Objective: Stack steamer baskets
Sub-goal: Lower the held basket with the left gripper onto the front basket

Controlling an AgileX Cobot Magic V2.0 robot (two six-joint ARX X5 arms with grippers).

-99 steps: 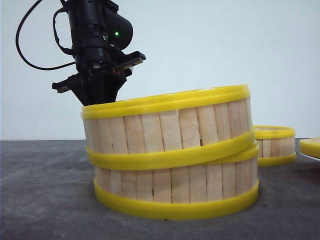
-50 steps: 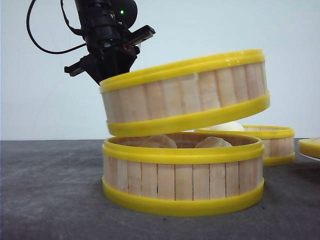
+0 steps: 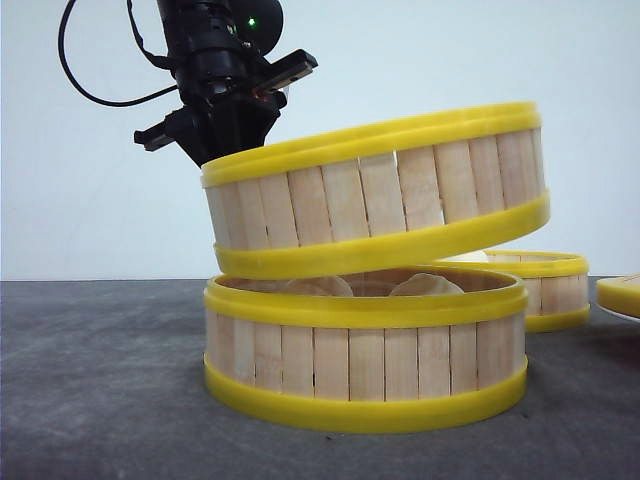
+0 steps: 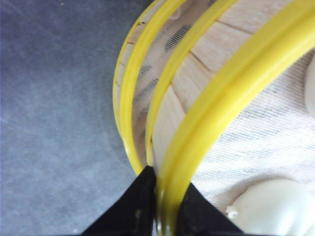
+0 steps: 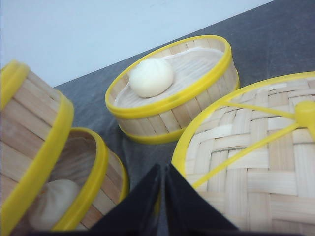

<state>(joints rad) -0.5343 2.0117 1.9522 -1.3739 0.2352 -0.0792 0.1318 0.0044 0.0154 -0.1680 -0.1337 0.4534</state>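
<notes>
While my left tool (image 4: 156,196) is pinching the tilted basket's (image 3: 380,195) rim above the bench's (image 3: 100,380) lower basket (image 3: 365,360), my right tool (image 5: 162,189) is sitting closed, empty, beside the lid (image 5: 256,157).

The left gripper (image 3: 232,150) clamps the raised basket (image 3: 380,190) by its rim; directly beneath it the lower basket (image 3: 365,365) blocks descent, the gap between them narrow on the gripper's side and wider on the far side; outward from the gripper lies bare table (image 3: 90,380); beyond the raised basket stands a third basket (image 3: 550,290).

The right gripper (image 5: 162,196) hovers close over the woven lid (image 5: 256,162).
</notes>
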